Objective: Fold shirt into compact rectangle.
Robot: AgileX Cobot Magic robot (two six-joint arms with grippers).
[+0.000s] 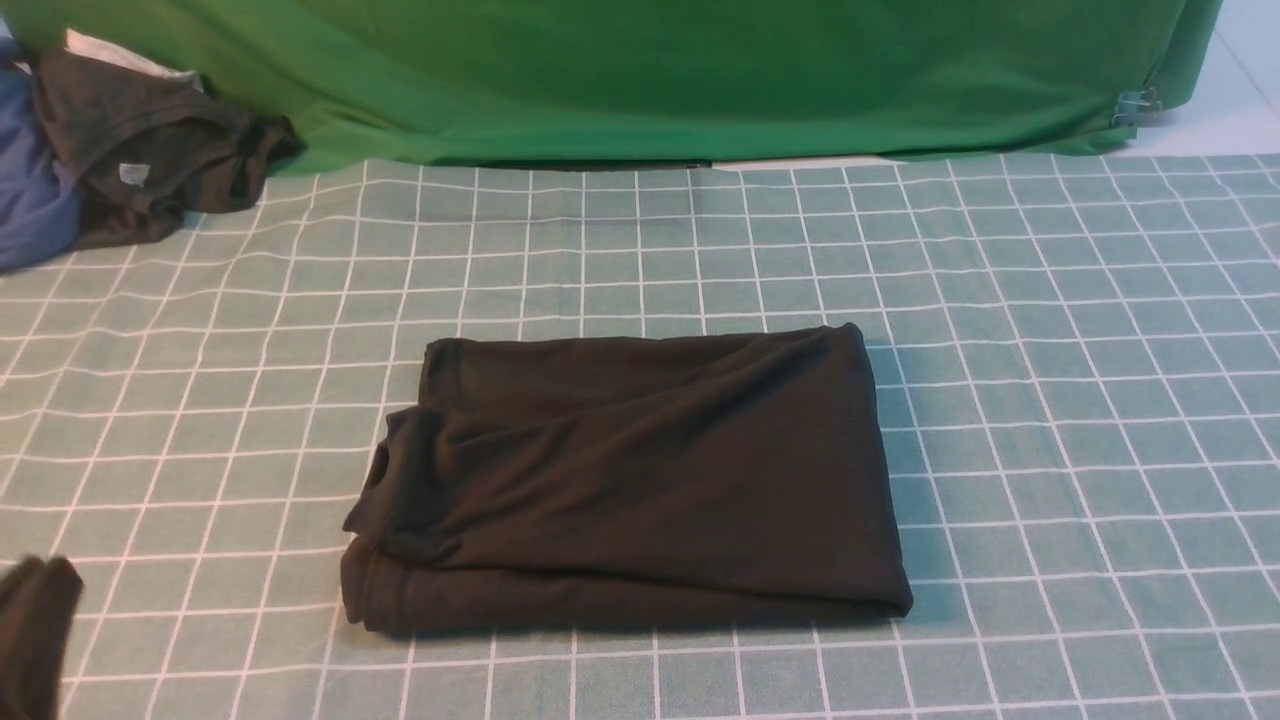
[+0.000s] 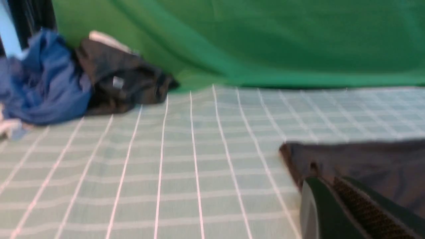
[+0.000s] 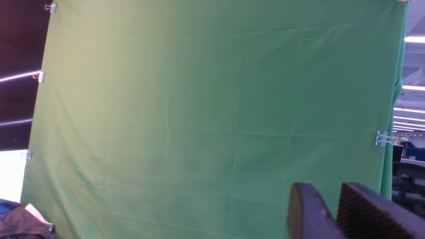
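Shirt [image 1: 640, 480]: one, folded (rectangle); two garments [image 1: 120, 150] behind.

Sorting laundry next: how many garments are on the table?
3, perhaps more hidden in the pile: the folded black shirt at centre; a brownish-grey garment and a blue garment heaped at the far-left corner.

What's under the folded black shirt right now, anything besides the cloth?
The shirt lies on the checked tablecloth, which shows all around it. Its own folded layers are stacked along the near-left edge. Whatever is beneath the middle is covered and cannot be seen.
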